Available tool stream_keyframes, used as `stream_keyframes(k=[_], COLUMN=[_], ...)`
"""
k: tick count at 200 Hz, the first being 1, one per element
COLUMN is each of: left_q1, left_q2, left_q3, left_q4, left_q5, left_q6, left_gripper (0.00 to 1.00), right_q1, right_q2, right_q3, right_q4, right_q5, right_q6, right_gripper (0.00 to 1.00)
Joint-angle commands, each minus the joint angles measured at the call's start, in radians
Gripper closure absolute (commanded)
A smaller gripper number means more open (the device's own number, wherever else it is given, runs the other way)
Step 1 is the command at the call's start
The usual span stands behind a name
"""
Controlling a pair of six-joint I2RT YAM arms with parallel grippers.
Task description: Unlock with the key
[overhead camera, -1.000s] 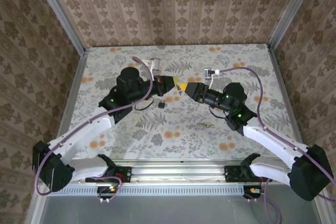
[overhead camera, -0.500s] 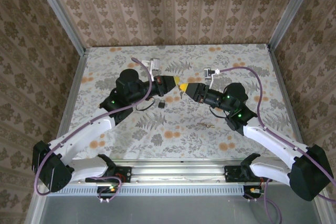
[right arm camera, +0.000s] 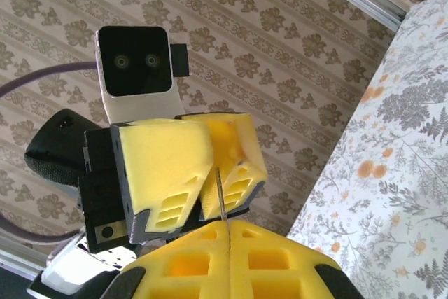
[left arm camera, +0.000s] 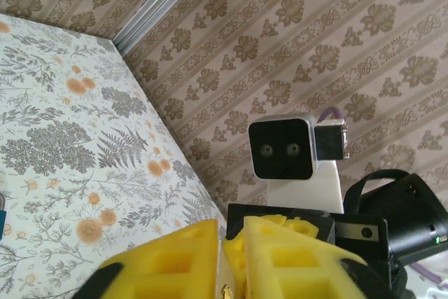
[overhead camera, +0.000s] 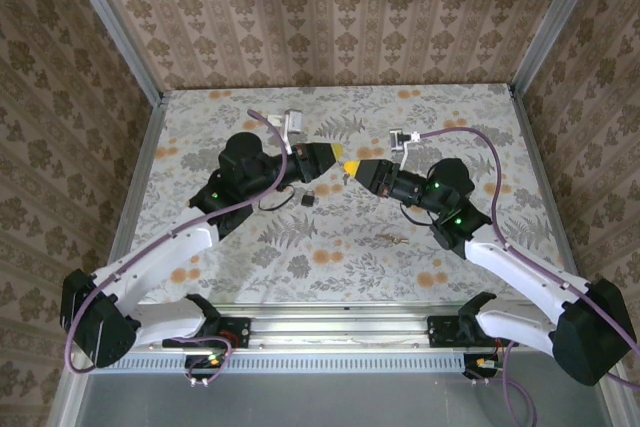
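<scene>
my right gripper [right arm camera: 227,227] pinched shut on a thin metal sliver [right arm camera: 218,197], left gripper [left arm camera: 224,232] all but closed opposite

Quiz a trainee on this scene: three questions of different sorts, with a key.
1. True or false: the left claw and the right claw sit at opposite edges of the table.
2. What colour are both claws' tips? A black, B yellow, C blue.
3. Fill in: in the right wrist view, a thin ___ sliver stands up from the seam where the right claw closes.
Key: 1 false, their tips nearly meet over the middle; 2 B; 3 metal.
</scene>
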Motion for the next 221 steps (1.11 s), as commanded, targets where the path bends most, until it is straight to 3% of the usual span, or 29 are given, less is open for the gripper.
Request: stream_keyframes(k=[1, 49, 94, 120, 153, 197, 221], left_q1=[0.033, 0.133, 0.157, 0.139, 0.093, 0.092, 0.091], left_q2=[-0.045, -0.087, -0.043, -0.008, 0.014, 0.007, 0.004], left_q3=[-0.030, -0.029, 0.000, 0.014, 0.076, 0.058, 0.051], left_q4=[0.011, -0.112, -0.225, -0.224, -0.331, -0.274, -0.265], left_q5=[0.023, 0.125, 0.284, 0.369, 0.368, 0.382, 0.390], left_q6=[-0.024, -0.028, 0.017, 0.041, 0.134, 0.104, 0.096], left_gripper=[0.64, 0.58, 0.46, 0.49, 0.48, 0.45, 0.54], right_q1=[-0.007, -0.020, -0.045, -0.047, -0.048, -0.049, -0.051], right_q2=[-0.038, -0.065, -0.037, -0.005, 0.016, 0.018, 0.020], right_q3=[0.024, 0.046, 0.074, 0.098, 0.119, 0.130, 0.135], right_q4=[-0.085, -0.254, -0.291, -0.291, -0.305, -0.345, -0.362], right_q5=[-0.001, -0.028, -0.132, -0.201, -0.255, -0.266, -0.273], right_q6=[-0.078, -0.187, -0.227, -0.236, -0.249, -0.268, -0.274], right_gripper=[1.00, 1.00, 1.00, 1.00, 1.00, 1.00, 1.00])
